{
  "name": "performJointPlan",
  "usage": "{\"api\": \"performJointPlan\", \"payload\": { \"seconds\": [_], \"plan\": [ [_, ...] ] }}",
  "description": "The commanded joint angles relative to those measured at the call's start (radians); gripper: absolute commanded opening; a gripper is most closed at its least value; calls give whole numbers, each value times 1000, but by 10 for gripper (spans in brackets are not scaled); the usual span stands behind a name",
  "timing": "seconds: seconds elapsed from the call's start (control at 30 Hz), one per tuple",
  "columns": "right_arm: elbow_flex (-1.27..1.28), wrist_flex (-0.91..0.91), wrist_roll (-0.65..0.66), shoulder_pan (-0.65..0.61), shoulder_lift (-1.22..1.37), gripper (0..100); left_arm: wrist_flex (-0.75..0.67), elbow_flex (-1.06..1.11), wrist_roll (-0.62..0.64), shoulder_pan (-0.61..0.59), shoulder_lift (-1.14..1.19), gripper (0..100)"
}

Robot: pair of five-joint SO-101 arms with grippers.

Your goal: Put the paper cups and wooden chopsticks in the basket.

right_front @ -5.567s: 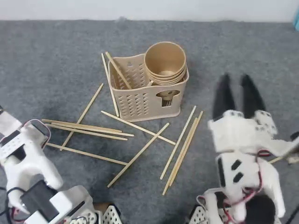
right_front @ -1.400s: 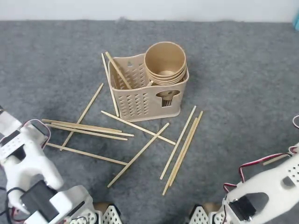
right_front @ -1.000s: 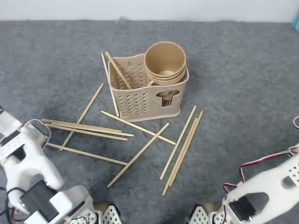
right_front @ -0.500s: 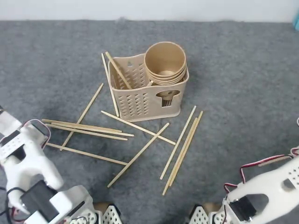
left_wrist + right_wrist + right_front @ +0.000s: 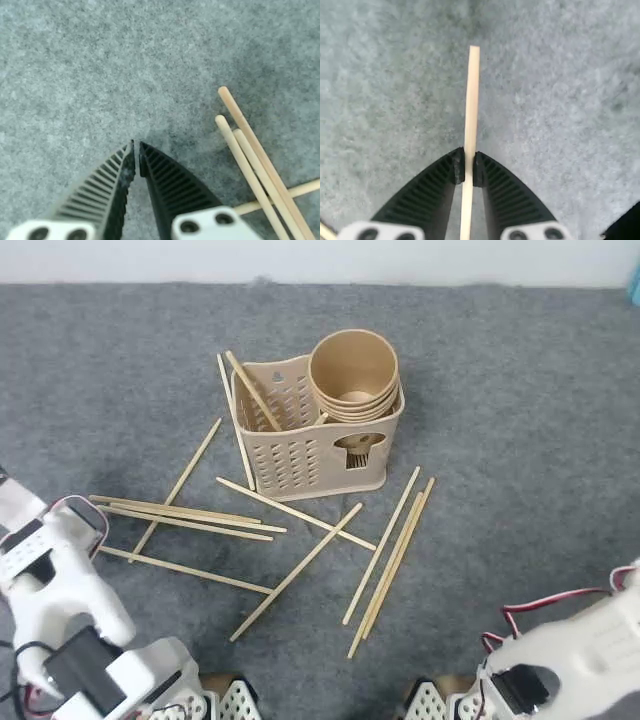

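One grey desk (image 5: 520, 390): basket (image 5: 315, 455) at middle, stacked paper cups (image 5: 354, 375) inside. Loose chopsticks (image 5: 300, 565) scattered in front. Right tool (image 5: 468, 167) clamped on single chopstick (image 5: 471, 90). Left tool (image 5: 136, 150) pinched shut, empty; chopstick ends (image 5: 240, 140) lying on desk just beside.

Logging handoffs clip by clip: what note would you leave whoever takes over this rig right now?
Claws: left claw shut, empty, over the mat by loose chopsticks; right claw shut on a chopstick.
Done: cups stacked in the basket, one stick inside too.
Left: the held chopstick and the loose ones scattered on the mat in front of the basket.
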Motion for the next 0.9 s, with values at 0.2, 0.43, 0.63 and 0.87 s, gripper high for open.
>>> {"api": "performJointPlan", "payload": {
  "seconds": [0.2, 0.43, 0.63, 0.87],
  "plan": [
    [123, 39, 18, 10, -277, 7, -20, -38, 2, 5, 0, 13],
    [123, 39, 11, -39, -343, 7, -20, -38, 2, 5, 0, 13],
    [130, 42, 11, -53, -469, 7, -20, -38, 2, 5, 0, 13],
    [287, 38, 11, -114, -639, 7, -20, -38, 2, 5, 0, 13]
  ]
}}
